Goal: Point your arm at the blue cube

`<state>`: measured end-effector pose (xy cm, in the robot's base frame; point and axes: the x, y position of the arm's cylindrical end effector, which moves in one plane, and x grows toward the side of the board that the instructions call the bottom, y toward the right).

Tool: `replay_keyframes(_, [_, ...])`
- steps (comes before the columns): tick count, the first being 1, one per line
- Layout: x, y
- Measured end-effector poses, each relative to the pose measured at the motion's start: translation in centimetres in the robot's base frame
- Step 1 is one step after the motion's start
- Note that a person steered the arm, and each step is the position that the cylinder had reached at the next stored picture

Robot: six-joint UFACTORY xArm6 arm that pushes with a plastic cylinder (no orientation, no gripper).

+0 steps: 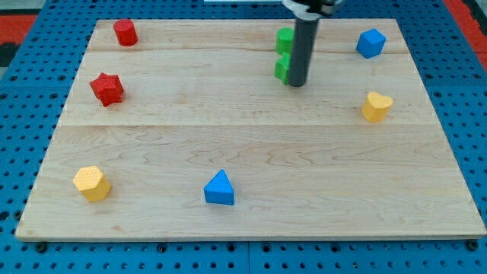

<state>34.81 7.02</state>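
The blue cube (370, 43) sits near the view's top right of the wooden board (251, 190). My rod comes down from the view's top centre, and my tip (297, 84) rests on the board well to the left of the blue cube and a little below it. The tip stands right beside two green blocks (283, 53), which the rod partly hides, so their shape is unclear.
A red cylinder (125, 33) is at the top left and a red star (106, 88) below it. A yellow heart-like block (376, 106) is at the right. A yellow hexagon (91, 183) is at the bottom left. A blue triangle (220, 189) is at the bottom centre.
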Motion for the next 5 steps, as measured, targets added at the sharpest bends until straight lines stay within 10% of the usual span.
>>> replay_keyframes(3, [-6.2,-0.7])
replay_keyframes(5, [-4.5,15.0])
